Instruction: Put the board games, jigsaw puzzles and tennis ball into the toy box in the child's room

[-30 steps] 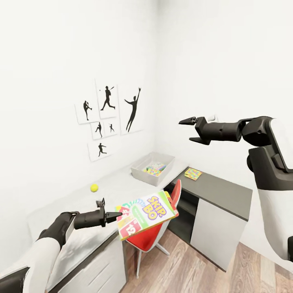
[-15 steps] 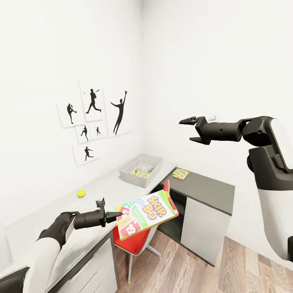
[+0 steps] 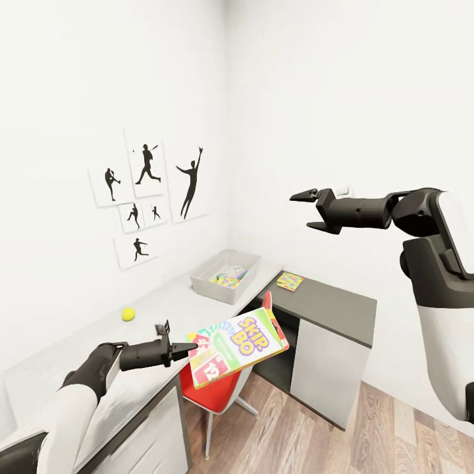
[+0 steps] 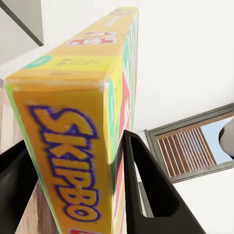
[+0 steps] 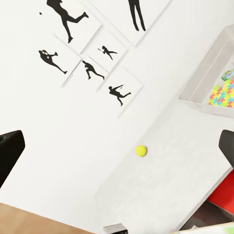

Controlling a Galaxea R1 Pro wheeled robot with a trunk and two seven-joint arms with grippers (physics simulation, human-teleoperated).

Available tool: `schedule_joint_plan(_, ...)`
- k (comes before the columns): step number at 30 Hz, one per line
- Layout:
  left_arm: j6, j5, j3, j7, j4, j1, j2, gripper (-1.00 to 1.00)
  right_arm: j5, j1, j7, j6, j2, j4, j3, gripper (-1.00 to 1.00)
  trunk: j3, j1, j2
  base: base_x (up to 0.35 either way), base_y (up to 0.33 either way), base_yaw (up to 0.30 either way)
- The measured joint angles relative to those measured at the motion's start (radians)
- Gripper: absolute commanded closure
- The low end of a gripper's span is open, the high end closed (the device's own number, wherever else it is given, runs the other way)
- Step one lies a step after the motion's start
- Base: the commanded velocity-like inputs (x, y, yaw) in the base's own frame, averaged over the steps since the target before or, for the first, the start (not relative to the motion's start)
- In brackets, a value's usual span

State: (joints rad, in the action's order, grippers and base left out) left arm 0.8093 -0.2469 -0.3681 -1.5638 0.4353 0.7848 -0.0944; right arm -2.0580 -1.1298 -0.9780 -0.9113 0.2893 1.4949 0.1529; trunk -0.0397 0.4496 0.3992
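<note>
View has swung right over the last second: wall prints, table and toy box all slid left in the head view while both arms sit at the same spot in the picture. That is camera/base rotation, not the things moving. The shift from half a second ago is small, so the turn looks nearly finished.

Left claw (image 3: pixel 187 347) keeps its pinch on the SKIP-BO box (image 3: pixel 238 345), gripped at one short edge, box sticking out roughly flat, slightly tilted, in the air over the red chair (image 3: pixel 217 388) at the table's front edge. In the left wrist view the two fingers (image 4: pixel 146 190) sit either side of the box (image 4: pixel 78 146), clamped on it.

Right claw (image 3: pixel 309 210) is raised and spread, holding nothing, well apart from everything.

Toy box (image 3: pixel 226 275) sits at the far end of the table (image 3: pixel 164 296), near the corner, with bright puzzle-coloured pieces already inside. One jigsaw puzzle (image 3: pixel 289 282) lies outside it on the dark side unit (image 3: pixel 329 304), just beside the toy box. Tennis ball (image 3: pixel 128 314) is on the table, well apart from the toy box; it also shows in the right wrist view (image 5: pixel 141 151).

Judgement: the robot now faces the toy box but is not yet within reach; next it needs to close in and carry the SKIP-BO box over the near wall. Chair sits in the path.
</note>
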Motion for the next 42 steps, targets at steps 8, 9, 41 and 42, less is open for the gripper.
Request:
schedule_joint_plan(8, 0.002, 0.004, -0.002, 0.0, 0.019, 0.0, -0.012, 1.0, 0.004, 0.005, -0.018, 0.0, 0.006, 0.0, -0.002, -1.0, 0.0, 0.0, 0.0, 0.0, 0.0, 0.0)
schedule_joint_plan(9, 0.007, 0.004, -0.004, 0.0, 0.025, 0.0, -0.016, 1.0, 0.004, 0.005, -0.048, 0.001, 0.006, 0.0, -0.002, -1.0, 0.0, 0.0, 0.0, 0.0, 0.0, 0.0)
schedule_joint_plan(41, 0.223, 0.043, -0.24, 0.343, 0.076, 0.408, 0.038, 1.0, -0.101, 0.006, -0.384, -0.04, 0.007, 0.056, -0.235, -1.0, 0.0, 0.0, 0.0, 0.007, -0.003, 0.0)
schedule_joint_plan(42, 0.223, 0.046, -0.243, 0.355, 0.075, 0.408, 0.04, 1.0, -0.101, 0.006, -0.385, -0.04, 0.008, 0.056, -0.235, -1.0, 0.0, 0.0, 0.0, 0.156, -0.133, 0.0)
